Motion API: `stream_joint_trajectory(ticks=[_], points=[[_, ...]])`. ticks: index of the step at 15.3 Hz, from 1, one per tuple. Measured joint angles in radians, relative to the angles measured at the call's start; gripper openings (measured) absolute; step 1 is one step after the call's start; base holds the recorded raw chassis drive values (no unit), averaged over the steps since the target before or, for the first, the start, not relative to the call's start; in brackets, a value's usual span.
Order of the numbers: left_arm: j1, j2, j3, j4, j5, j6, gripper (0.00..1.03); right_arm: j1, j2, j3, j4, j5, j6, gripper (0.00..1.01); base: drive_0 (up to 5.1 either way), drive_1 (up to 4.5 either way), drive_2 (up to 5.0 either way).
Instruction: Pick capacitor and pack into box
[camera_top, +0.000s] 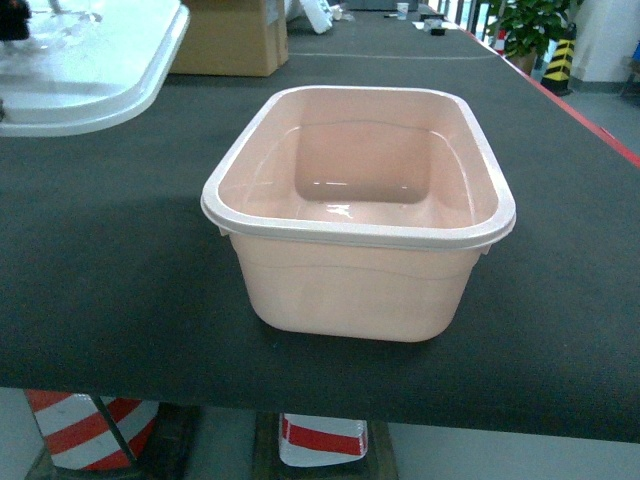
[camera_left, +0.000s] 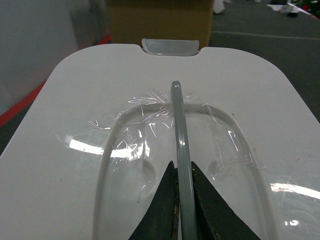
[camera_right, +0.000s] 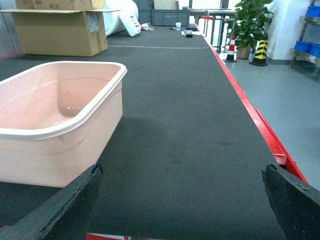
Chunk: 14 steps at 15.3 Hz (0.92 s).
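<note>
Item one, the box (camera_top: 358, 215): a pale pink tub with rounded corners and a flared whitish rim, sitting upright and open-topped on the dark mat of the table (camera_top: 120, 300), near the table's front edge; its interior is showing only a glossy bare floor, and no capacitor is appearing in any view. Item two, the lid (camera_left: 100, 90): white, with a clear clip tab (camera_left: 170, 47) at its far edge and a grey handle (camera_left: 181, 145) arching over a recessed centre covered in crinkled clear film; in the head view it is hanging to the far left of the box (camera_top: 90, 60), raised above the mat and well apart from the tub. Item three, the left gripper (camera_left: 182, 187): its two dark fingers (camera_left: 162, 210) are pressing together on the grey handle, pinching it from both sides. Item four, the right gripper (camera_right: 182, 200): its dark fingertips (camera_right: 65, 205) are standing spread wide at the lower corners of its wrist view, holding nothing, just to the right of the box and high over the mat. Beyond the box: a brown cardboard carton (camera_right: 60, 30) is resting on the far left of the table, a red edge strip (camera_right: 250, 115) is running along the table's right side, and a potted plant (camera_right: 252, 22) with striped cones (camera_right: 260, 50) is standing on the floor beyond the far right corner. Below the table's front edge, red-and-white striped posts (camera_top: 85, 430) are showing.
</note>
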Motion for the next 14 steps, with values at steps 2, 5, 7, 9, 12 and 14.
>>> stream_joint_trajectory(ticks=[2, 5, 7, 9, 12, 14], points=[[-0.12, -0.049, -0.023, 0.0, -0.024, -0.019, 0.02, 0.0, 0.0, 0.0, 0.0, 0.0, 0.0, 0.98, 0.0, 0.0, 0.0], [-0.283, -0.029, -0.021, -0.001, -0.082, -0.035, 0.02, 0.0, 0.0, 0.0, 0.0, 0.0, 0.0, 0.98, 0.0, 0.0, 0.0], [-0.362, 0.028, 0.009, -0.009, -0.124, -0.042, 0.02, 0.0, 0.0, 0.0, 0.0, 0.0, 0.0, 0.98, 0.0, 0.0, 0.0], [-0.509, 0.185, 0.139, -0.024, -0.218, -0.062, 0.02, 0.0, 0.0, 0.0, 0.0, 0.0, 0.0, 0.98, 0.0, 0.0, 0.0], [-0.546, 0.234, 0.192, -0.05, -0.267, -0.066, 0.02, 0.0, 0.0, 0.0, 0.0, 0.0, 0.0, 0.98, 0.0, 0.0, 0.0], [-0.566, 0.254, 0.193, -0.056, -0.288, -0.069, 0.02, 0.0, 0.0, 0.0, 0.0, 0.0, 0.0, 0.98, 0.0, 0.0, 0.0]])
